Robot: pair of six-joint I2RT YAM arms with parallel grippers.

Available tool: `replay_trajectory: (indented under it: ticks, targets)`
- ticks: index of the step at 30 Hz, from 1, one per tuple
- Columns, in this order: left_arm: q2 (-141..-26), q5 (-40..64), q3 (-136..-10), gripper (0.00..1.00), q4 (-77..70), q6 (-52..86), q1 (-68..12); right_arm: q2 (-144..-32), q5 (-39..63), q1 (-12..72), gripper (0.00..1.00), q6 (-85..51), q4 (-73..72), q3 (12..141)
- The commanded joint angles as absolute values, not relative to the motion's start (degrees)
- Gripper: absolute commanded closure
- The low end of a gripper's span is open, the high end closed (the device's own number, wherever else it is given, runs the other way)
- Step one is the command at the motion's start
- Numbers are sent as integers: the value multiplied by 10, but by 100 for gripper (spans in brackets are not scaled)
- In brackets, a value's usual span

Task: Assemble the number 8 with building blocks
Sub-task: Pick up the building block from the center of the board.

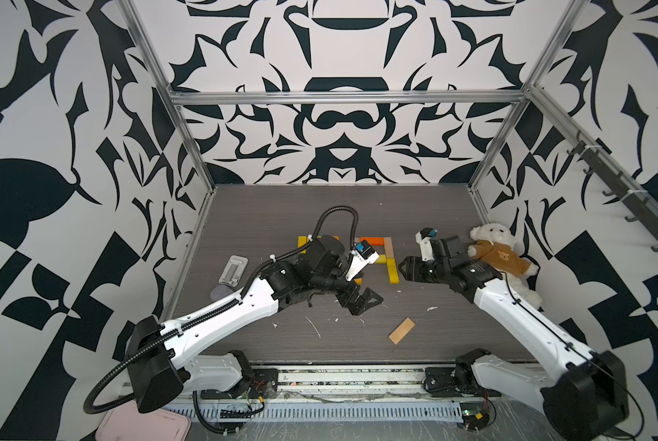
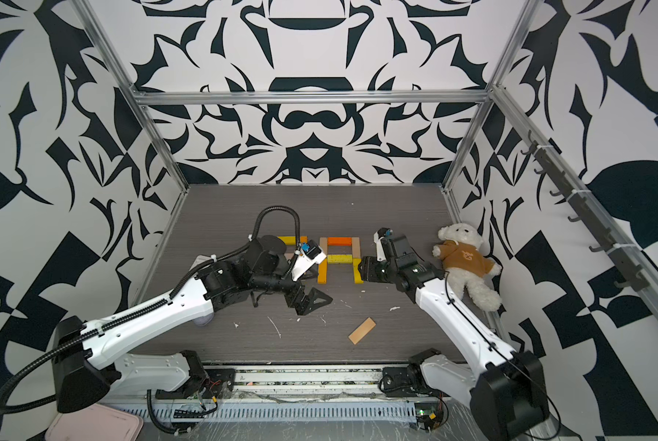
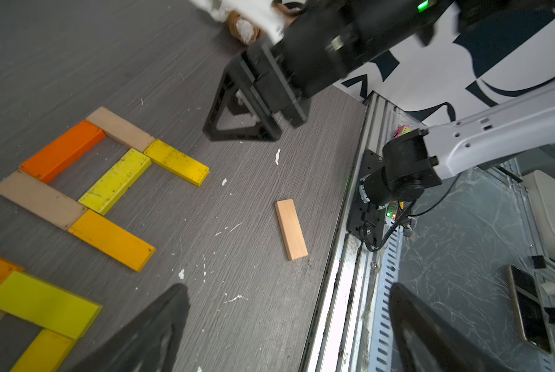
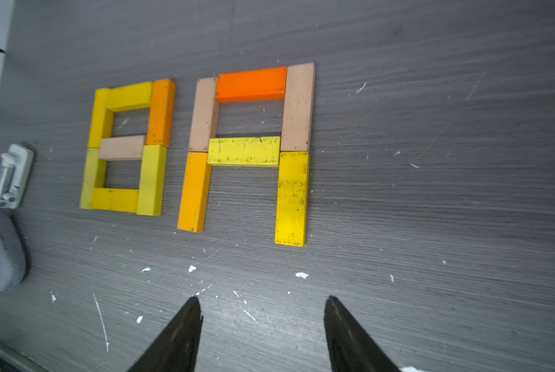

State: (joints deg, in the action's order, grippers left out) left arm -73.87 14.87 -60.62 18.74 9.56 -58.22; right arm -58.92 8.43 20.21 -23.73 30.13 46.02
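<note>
We reckon the unfinished 8 (image 4: 244,151) lacks its bottom bar; left gripper (image 1: 362,304) and right gripper (image 4: 262,299) gape empty, next fetch the loose tan plank (image 1: 401,331) at its 5 o'clock.

**Robotics laboratory test cell.** An aluminium-profile frame (image 1: 342,96) encloses a grey wood-grain tabletop (image 1: 281,214), with black-and-white patterned wall panels (image 1: 342,46) behind and at both sides. Two white-and-black robot arms (left arm (image 1: 220,317), right arm (image 1: 510,305)) are mounted along the front edge, above a white slotted cable duct (image 1: 319,412). What appears to be a lit circuit board (image 3: 393,212) sits at the right arm's base.
</note>
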Motion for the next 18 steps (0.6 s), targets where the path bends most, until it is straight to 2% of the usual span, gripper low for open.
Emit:
replay_trajectory:
  ticks: [1,5,8,12,15,18]
  targets:
    - [-777,46,-589,1,143,184,-627,-519,62,201,36,-234,397,469]
    - [-832,-20,-601,1,121,218,-683,-433,65,201,34,-251,479,497]
    - [-882,-42,-625,0,125,240,-705,-381,79,201,26,-259,525,521]
    - [-947,-36,-657,3,126,238,-720,-336,100,200,21,-241,603,569]
    - [-995,-22,-688,10,134,228,-729,-312,116,201,19,-215,666,612]
    - [-1046,-18,-737,13,162,218,-741,-276,133,200,18,-194,705,641]
